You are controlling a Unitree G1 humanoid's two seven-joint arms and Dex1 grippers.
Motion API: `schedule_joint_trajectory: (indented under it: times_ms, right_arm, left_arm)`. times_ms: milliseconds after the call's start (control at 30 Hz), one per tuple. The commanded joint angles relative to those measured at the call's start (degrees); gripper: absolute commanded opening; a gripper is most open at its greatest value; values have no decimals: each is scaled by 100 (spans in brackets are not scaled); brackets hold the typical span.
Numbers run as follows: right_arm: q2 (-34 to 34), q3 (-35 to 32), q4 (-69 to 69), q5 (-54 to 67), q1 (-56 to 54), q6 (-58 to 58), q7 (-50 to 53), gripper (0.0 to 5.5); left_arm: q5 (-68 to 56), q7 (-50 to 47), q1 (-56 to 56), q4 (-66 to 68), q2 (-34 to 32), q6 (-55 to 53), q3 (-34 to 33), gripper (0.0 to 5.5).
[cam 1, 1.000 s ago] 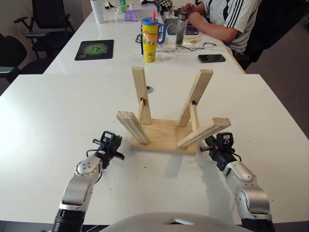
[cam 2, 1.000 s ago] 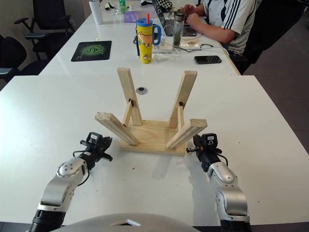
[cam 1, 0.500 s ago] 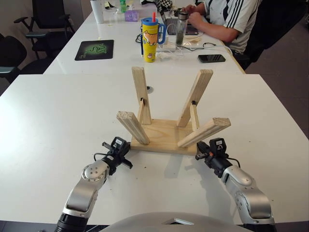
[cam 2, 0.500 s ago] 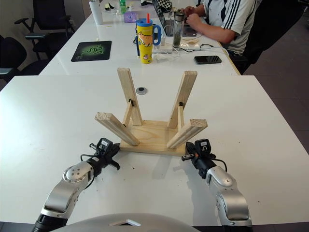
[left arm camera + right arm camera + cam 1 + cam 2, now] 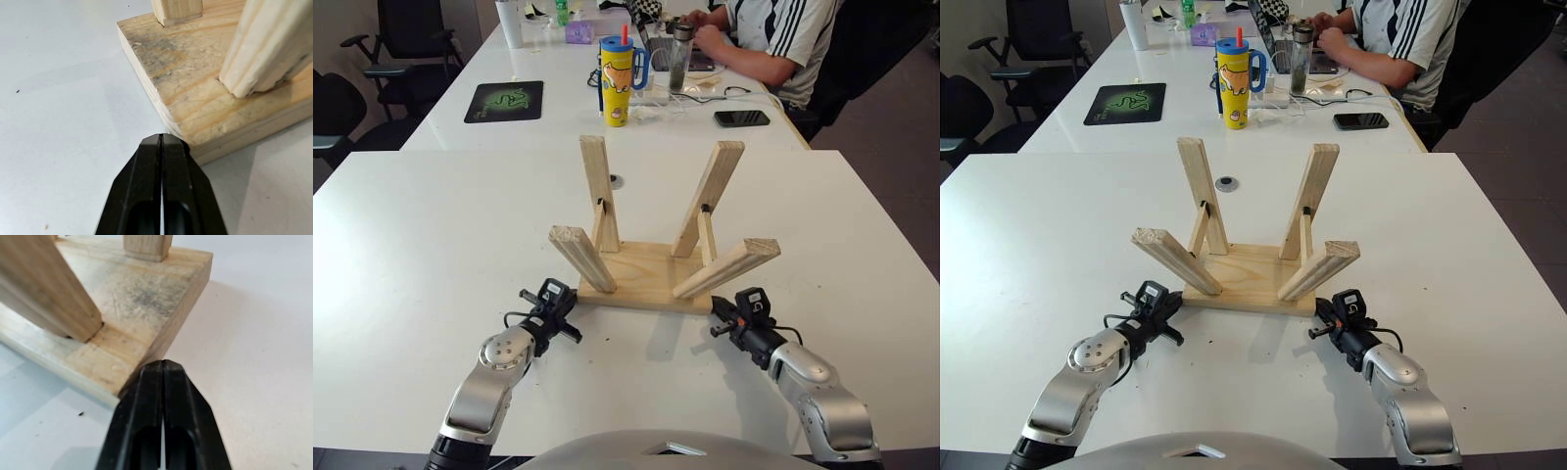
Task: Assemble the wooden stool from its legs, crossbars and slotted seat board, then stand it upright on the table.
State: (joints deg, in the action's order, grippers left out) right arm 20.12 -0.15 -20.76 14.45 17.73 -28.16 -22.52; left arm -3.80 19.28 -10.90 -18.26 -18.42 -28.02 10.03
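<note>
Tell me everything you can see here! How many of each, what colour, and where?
Stool: one, light wood, upside down in the middle of the near table.
Legs: four, light wood, splaying up from the seat board.
Seat board: one, light wood, flat on the near table.
Near table: one, white, under the stool.
Far table: one, white, behind the near table.
Cup: one, yellow with blue lid and red straw, on the far table.
Mat: one, black with green pattern, far table's left.
Phone: one, black, far table's right.
Left gripper: one, black, shut, at the seat board's near left corner.
Right gripper: one, black, shut, at its near right corner.
</note>
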Motion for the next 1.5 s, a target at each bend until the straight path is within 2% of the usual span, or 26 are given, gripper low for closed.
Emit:
schedule_joint_trajectory:
  times_ms: [33,267,600,800,1167,1500]
  right_arm:
    - [67,91,127,49,72,58,-227,0]
    - [196,263,267,206,-31,-66,-629,0]
    - [-96,133,-926,694,-727,-946,-211,0]
    - [-163,30,-1175,784,-1008,-1195,-137,0]
    - [-373,-320,-990,888,-1231,-755,-207,0]
    - [-358,-276,-919,785,-1237,-555,-165,0]
  left_arm:
    - [31,32,-19,-58,-16,-108,59,1]
    - [-83,172,8,-382,9,-242,227,1]
    - [-328,196,506,-1188,191,-808,260,1]
    - [-427,154,725,-1437,276,-1079,207,1]
    - [-459,71,1004,-1617,431,-1230,115,1]
    - [-446,62,1125,-1563,438,-1249,-12,1]
